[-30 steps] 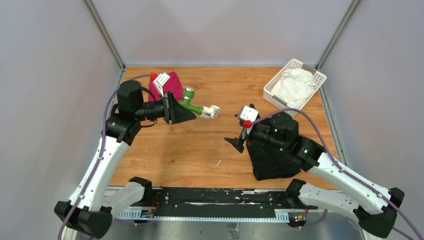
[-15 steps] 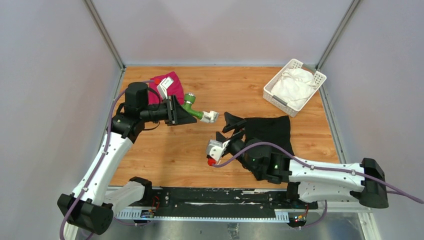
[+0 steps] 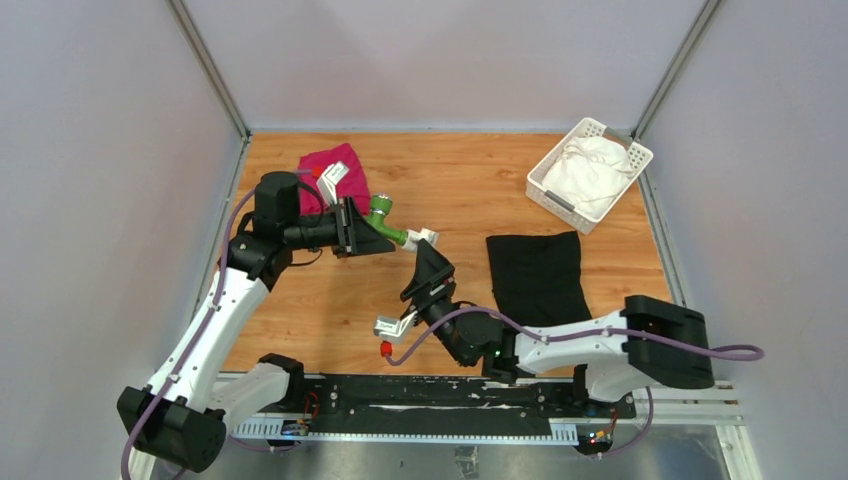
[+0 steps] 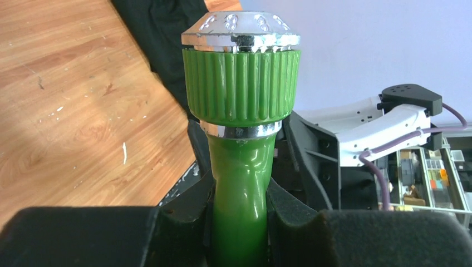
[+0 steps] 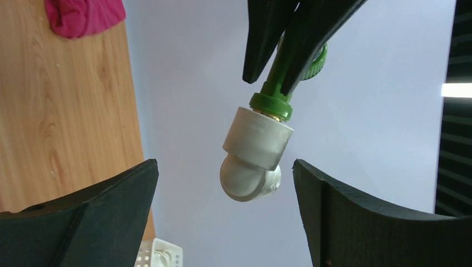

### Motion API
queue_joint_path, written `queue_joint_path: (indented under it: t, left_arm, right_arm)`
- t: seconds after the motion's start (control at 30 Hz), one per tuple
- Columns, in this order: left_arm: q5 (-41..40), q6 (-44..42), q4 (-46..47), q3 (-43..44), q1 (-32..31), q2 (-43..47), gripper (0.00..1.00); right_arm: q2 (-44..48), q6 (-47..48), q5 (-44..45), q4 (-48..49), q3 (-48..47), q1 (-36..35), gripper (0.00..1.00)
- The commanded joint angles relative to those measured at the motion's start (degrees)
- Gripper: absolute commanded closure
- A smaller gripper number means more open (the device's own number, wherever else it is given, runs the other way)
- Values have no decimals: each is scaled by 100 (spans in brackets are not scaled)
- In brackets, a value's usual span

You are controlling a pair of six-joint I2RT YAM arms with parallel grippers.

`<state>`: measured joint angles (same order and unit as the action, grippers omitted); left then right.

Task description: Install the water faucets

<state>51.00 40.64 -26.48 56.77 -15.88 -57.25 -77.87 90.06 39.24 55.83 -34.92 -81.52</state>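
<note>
Both jaws of the left gripper (image 3: 362, 230) are pinching the green plastic round-knobbed tap (image 4: 240, 167); the right gripper (image 3: 429, 267), at its six o'clock, is gaping wide around the white plastic pipe fitting (image 5: 253, 153), not touching it.

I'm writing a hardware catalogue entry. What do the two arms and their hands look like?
The left arm and right arm have white links, black joints and loose purple cables. The left hand and right hand have black wedge-shaped fingers.

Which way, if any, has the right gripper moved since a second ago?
Yes: the right gripper has swung left, away from the white basket, towards the green tap.
</note>
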Motion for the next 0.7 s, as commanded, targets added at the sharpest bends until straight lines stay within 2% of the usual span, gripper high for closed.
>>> queue_joint_path:
  t: [0.0,0.07,0.13,0.43,0.53,0.67]
  left_arm:
    - [288,93,270,55,15,87,100]
    - [315,116,271,68,15,84,100]
    - [352,144,297,71,16,75,100]
    - [453,64,165,176,15,89,100]
    - [463,97,181,198,15,76,100]
    - [472,110,180,190,15,70,100]
  right_arm:
    - [-749,1376,423,2488,-15,-53,5]
    - [-1056,1567,510,3166,-132,-28,3]
    - [-1359,1648,672,3452,-357,14,4]
    - [-1452,1344,894,3557,-566,272,17]
    - [-1454,1342,860,3557,-531,361,26]
    - [-1533,1266,862,3556,-556,390,48]
